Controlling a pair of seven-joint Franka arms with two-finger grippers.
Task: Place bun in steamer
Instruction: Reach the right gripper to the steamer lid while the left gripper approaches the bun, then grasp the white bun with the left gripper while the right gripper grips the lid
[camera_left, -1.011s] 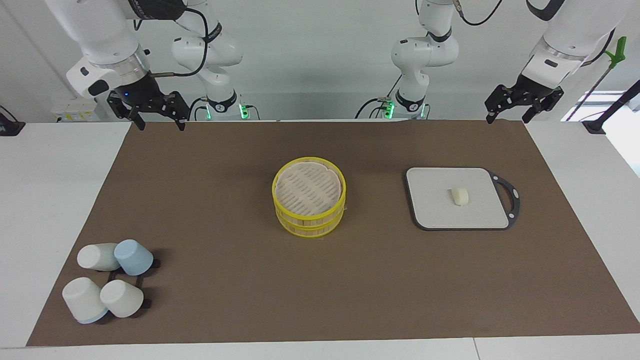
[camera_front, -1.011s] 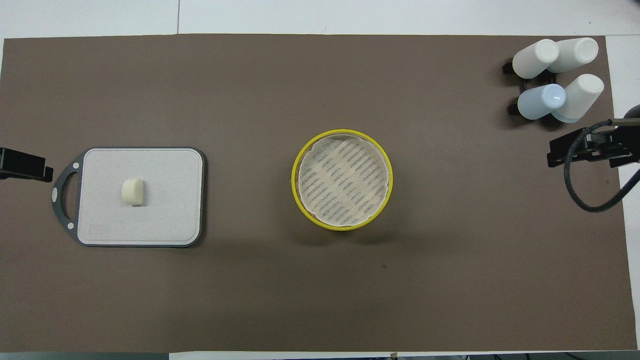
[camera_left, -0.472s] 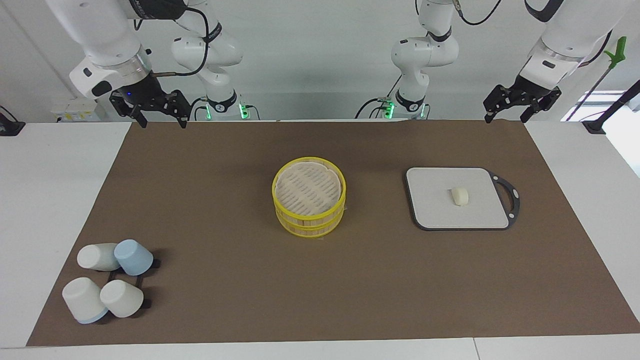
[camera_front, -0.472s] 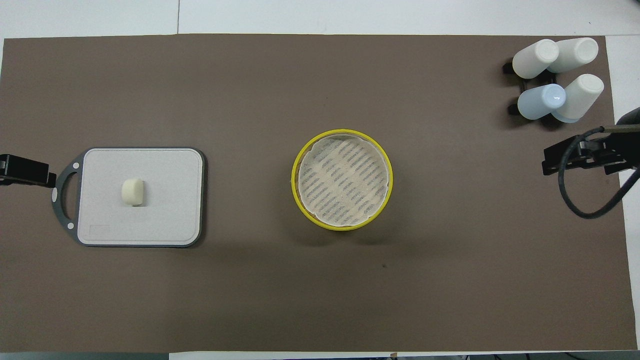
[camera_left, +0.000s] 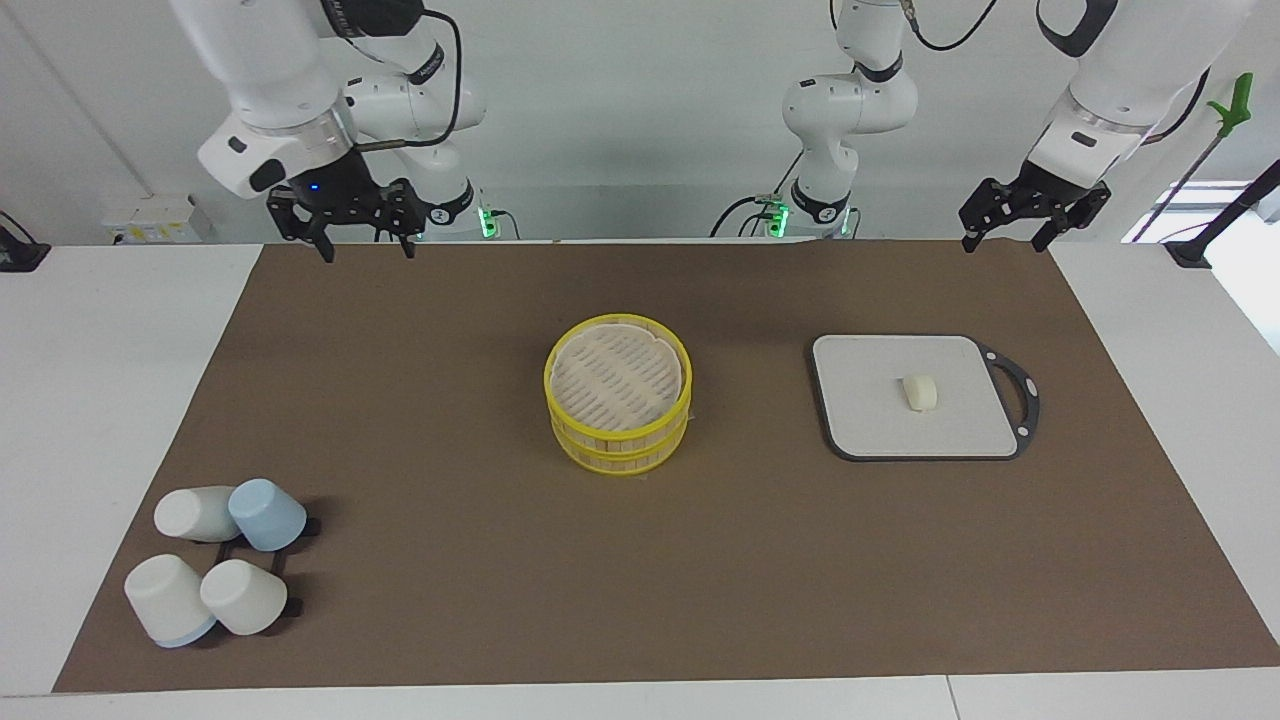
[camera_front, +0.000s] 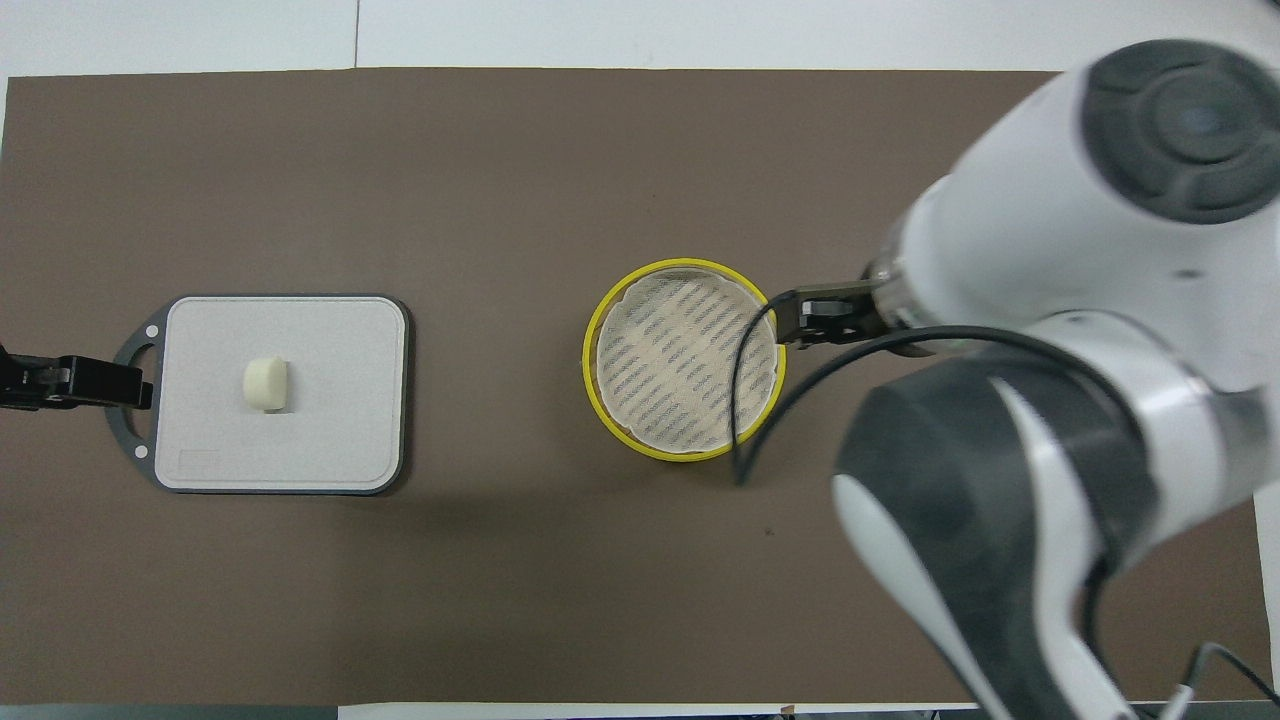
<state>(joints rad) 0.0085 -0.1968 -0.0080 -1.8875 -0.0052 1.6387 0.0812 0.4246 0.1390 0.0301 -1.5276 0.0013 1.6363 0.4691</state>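
Facing view shows the small cream-white rounded bun (camera_left: 921, 392) resting on the grey square board with a dark handle (camera_left: 870, 420), toward the left arm's end of the table and well apart from the round yellow-rimmed bamboo steamer (camera_left: 618, 392) at the middle of the brown mat (camera_left: 450, 560). The steamer's woven lid appears to be on, so a bun carried over now would likely land on the lid rather than inside.

The left end effector (camera_left: 1007, 236) hangs released and empty over the mat by the board's handle, at its own end. The right end effector (camera_left: 362, 246) is also released and empty, over the mat near the steamer.

The soft bun could squash or roll if pinched off-centre. The board might slide under a downward push. A cluster of white and pale blue cups (camera_left: 215, 565) lies well apart, no likely obstacle.
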